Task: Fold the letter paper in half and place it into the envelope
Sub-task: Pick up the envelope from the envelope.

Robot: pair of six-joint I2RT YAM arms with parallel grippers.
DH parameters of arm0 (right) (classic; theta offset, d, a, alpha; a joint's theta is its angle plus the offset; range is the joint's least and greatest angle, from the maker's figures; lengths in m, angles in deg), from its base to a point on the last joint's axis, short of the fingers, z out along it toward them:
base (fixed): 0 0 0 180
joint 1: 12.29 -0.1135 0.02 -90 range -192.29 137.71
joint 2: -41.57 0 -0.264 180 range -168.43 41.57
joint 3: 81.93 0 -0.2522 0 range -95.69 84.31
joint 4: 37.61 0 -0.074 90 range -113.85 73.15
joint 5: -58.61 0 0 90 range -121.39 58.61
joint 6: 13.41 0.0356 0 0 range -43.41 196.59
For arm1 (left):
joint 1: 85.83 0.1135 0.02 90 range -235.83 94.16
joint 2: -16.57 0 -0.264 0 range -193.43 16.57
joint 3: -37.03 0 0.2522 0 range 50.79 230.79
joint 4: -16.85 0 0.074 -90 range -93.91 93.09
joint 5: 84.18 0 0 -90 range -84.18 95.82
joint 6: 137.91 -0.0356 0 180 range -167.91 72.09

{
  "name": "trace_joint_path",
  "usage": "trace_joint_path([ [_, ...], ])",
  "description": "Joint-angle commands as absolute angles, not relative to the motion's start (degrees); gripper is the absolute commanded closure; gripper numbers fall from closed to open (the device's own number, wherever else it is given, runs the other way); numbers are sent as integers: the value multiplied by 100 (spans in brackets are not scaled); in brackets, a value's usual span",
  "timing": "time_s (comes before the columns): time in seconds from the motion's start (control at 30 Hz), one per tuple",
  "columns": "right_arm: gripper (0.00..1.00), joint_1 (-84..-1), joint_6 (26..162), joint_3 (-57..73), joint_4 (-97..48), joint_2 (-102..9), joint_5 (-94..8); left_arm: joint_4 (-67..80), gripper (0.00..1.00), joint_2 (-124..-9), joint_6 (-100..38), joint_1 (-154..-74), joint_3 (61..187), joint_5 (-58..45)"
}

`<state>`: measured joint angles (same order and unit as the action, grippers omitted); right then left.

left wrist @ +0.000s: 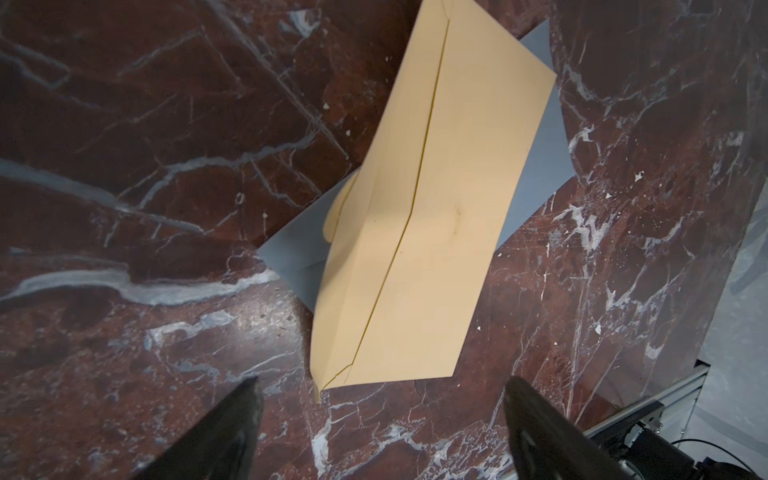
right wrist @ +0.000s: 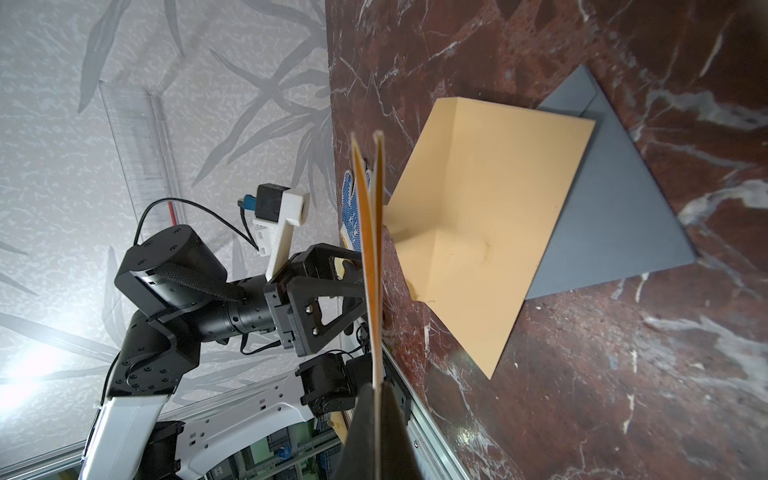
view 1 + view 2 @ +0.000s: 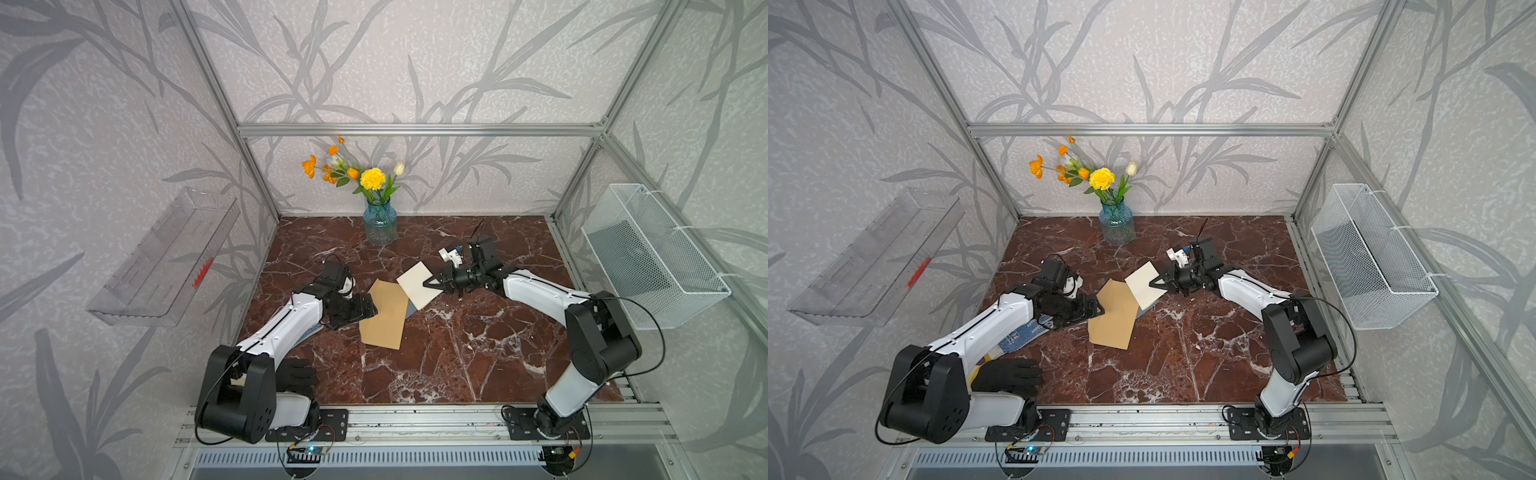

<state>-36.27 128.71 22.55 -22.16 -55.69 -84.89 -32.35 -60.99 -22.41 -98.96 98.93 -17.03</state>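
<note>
Fold looks done: right hand (image 3: 429,285) pinches the folded cream letter paper (image 3: 417,284) by one edge, in the air over the far corner of the tan paper envelope (image 3: 385,316). Envelope lies on a grey sheet (image 2: 615,208) on the red marble tabletop (image 3: 457,353). Left hand (image 3: 1096,309) is spread and empty at the envelope's opposite edge; hovering above it, not touching. Step in hand: insertion. Next, I'd say: left hand lifts the flap and holds the mouth open, right slides the paper in. Mouth itself is visible as a thin slit. Right wrist view shows the paper edge-on only.
</note>
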Motion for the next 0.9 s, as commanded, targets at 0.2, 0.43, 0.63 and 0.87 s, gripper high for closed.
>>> trace_joint_path([
  [0.2,100,-3498,12765,2288,-2190,-5358,-8553,-2643,34,-6629,-2422,-9807,9851,-1532],
  [0.43,100,-3395,12827,2459,-2262,-5214,-8571,-2447,36,-7064,-2502,-9688,10014,-1508],
  [0.63,100,-3386,12780,2491,-2163,-5142,-8575,-2153,61,-7351,-2414,-9591,10049,-1716],
  [0.87,100,-3416,12613,2429,-1721,-5046,-8355,-1953,100,-7468,-2380,-9559,10115,-2139],
])
